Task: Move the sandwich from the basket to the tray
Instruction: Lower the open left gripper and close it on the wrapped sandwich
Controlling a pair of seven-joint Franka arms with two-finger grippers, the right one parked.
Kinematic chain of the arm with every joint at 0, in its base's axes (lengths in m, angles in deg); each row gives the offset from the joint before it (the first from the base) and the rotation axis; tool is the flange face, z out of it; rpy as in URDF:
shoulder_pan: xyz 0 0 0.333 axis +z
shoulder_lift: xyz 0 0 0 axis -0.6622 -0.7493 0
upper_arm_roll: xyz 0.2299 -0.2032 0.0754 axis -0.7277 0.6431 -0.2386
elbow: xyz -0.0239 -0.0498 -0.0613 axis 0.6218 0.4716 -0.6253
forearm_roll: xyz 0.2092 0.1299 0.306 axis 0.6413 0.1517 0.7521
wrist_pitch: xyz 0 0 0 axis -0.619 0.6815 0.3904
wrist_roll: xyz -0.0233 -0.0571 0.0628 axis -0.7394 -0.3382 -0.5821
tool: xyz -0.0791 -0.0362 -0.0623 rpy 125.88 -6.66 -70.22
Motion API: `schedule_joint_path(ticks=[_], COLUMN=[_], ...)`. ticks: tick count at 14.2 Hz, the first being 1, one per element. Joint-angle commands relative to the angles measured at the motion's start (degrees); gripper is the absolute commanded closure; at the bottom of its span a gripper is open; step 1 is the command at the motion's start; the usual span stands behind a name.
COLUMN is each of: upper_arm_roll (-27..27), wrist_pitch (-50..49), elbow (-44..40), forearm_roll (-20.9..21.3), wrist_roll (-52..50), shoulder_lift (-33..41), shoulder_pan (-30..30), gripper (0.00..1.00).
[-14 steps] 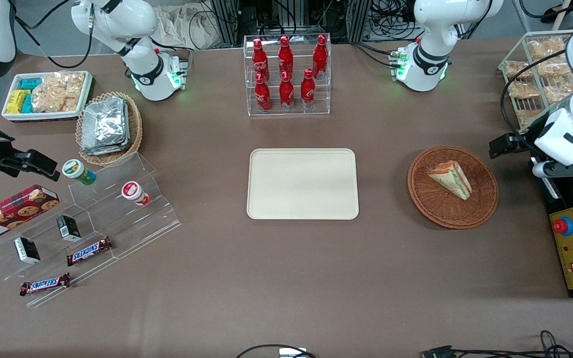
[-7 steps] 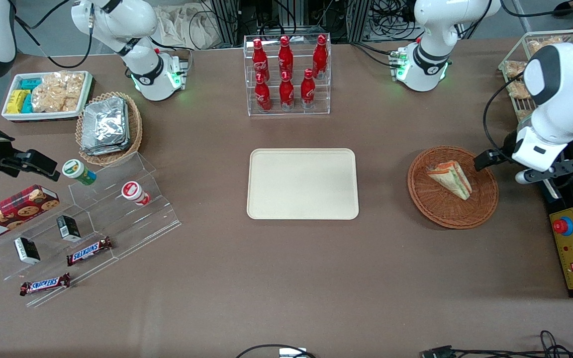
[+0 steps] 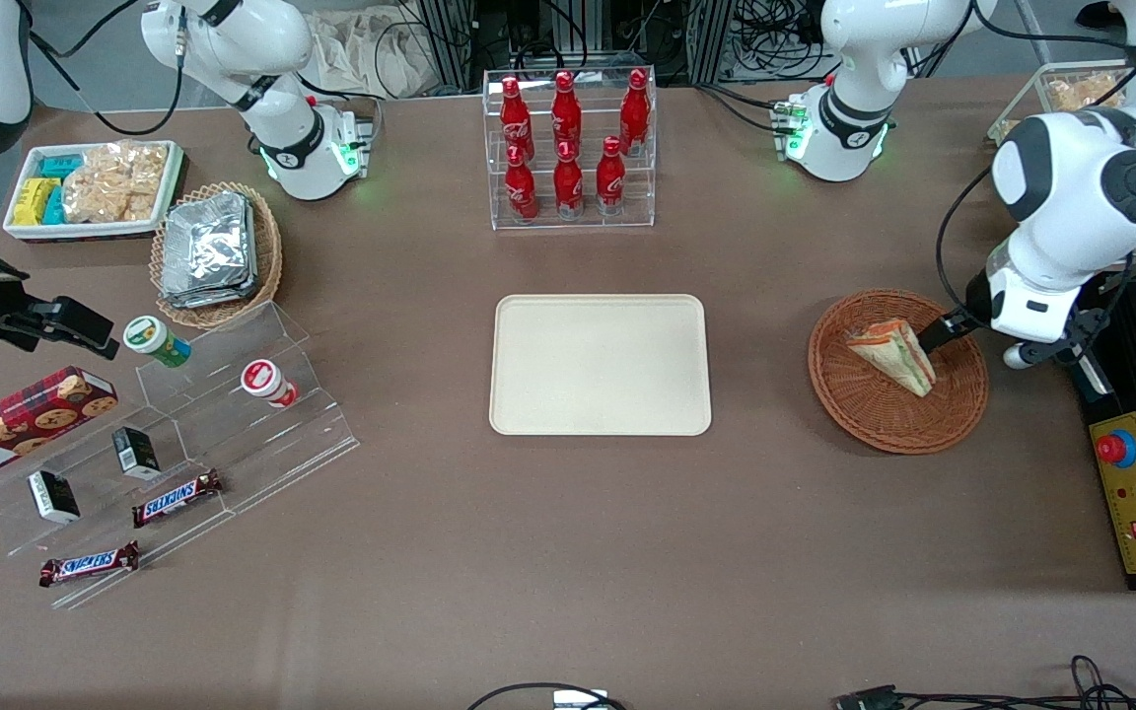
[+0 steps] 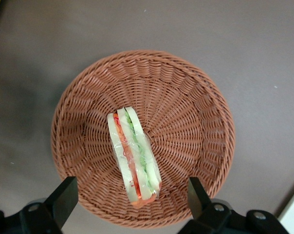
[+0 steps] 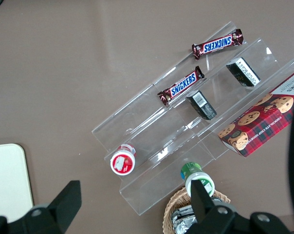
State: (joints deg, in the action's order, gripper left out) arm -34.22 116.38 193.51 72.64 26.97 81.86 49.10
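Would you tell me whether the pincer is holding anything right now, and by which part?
Nothing is held. The pincer hangs open above the basket, fingers apart and clear of the sandwich lying inside.

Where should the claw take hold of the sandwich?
Come down from above and close on the two bread faces at mid-length. The sandwich lies on edge in the basket, filling up, and the open claw already straddles it above the rim.

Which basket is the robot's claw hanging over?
The dark reddish-brown basket holding the sandwich; the open gripper hovers above it. The lighter tan basket holds foil packs, toward the parked arm's end.
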Motion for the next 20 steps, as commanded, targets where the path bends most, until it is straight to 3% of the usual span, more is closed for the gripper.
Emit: schedule_joint_path(ticks=[1,20], upper_arm_roll=[0.20,0.20], wrist_pitch=[4.98,29.24], elbow=[3.93,15.62], forearm_roll=[0.58,0.41], wrist_roll=[-4.79,-10.08], shoulder_lift=[0.31,-9.18], shoulder_pan=[-0.07,-0.25], gripper=[0.00,0.00])
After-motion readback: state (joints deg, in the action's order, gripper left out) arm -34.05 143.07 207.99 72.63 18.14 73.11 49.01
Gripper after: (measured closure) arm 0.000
